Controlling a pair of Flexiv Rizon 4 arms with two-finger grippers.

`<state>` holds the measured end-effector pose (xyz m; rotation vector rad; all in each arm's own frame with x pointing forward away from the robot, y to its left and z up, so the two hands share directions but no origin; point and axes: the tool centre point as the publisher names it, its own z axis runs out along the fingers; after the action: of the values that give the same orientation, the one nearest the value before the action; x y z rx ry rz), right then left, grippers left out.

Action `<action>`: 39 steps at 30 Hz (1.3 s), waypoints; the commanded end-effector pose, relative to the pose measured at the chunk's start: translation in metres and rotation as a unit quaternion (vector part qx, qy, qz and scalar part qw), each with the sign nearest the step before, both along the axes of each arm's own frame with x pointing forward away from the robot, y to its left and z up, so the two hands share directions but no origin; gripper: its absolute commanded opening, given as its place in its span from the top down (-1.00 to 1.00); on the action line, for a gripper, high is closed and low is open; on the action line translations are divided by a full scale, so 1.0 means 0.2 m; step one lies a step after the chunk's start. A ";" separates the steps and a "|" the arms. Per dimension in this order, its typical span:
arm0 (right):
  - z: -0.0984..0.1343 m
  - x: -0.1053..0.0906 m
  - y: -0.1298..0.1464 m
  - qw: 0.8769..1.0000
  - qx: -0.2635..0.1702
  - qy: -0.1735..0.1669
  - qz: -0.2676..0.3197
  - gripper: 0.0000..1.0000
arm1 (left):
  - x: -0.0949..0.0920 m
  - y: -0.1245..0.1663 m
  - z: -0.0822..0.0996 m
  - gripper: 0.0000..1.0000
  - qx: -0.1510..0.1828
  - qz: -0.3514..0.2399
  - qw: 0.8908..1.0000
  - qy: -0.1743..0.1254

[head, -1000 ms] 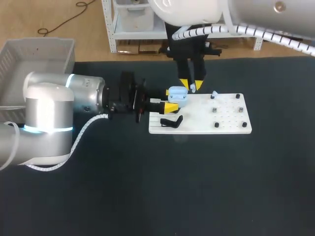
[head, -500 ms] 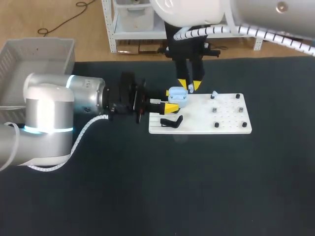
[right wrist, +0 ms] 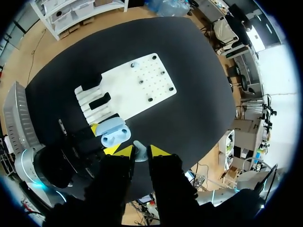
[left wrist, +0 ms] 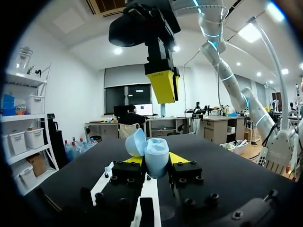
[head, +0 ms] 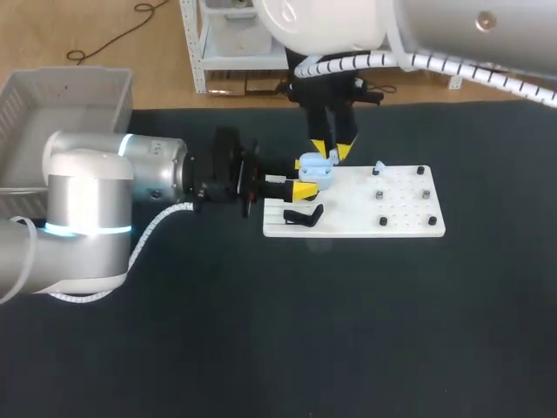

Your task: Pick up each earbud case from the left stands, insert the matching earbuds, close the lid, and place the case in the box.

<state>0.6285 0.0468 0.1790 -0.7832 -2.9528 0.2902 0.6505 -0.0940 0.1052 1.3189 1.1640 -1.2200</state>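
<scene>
The light blue earbud case (head: 314,171) is over the left end of the white board (head: 374,213), with its lid open. Your left pincer (head: 304,178) is clamped on it from two sides. That arm lies low and flat, coming in from the left. Your right pincer (head: 334,150) points straight down just above the case and pinches a small blue earbud (right wrist: 139,152). The left wrist view shows the lid (left wrist: 135,143) tipped back. The right wrist view shows a black case (right wrist: 100,101) on the board, near the blue one. A grey box (head: 61,96) sits well off to the left.
</scene>
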 end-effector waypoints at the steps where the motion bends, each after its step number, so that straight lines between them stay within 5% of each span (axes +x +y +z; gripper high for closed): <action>1: -0.01 0.02 0.01 1.000 0.001 0.010 -0.012 1.00 | 0.00 0.00 0.00 1.00 0.001 0.002 1.000 0.000; 39: -0.13 0.06 0.07 0.999 -0.014 0.035 -0.036 1.00 | 0.01 0.00 -0.01 1.00 -0.001 0.004 1.000 0.004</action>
<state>0.6400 0.0609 0.1544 -0.8628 -2.8580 0.3454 0.6525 -0.0934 0.1032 1.3081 1.1740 -1.2219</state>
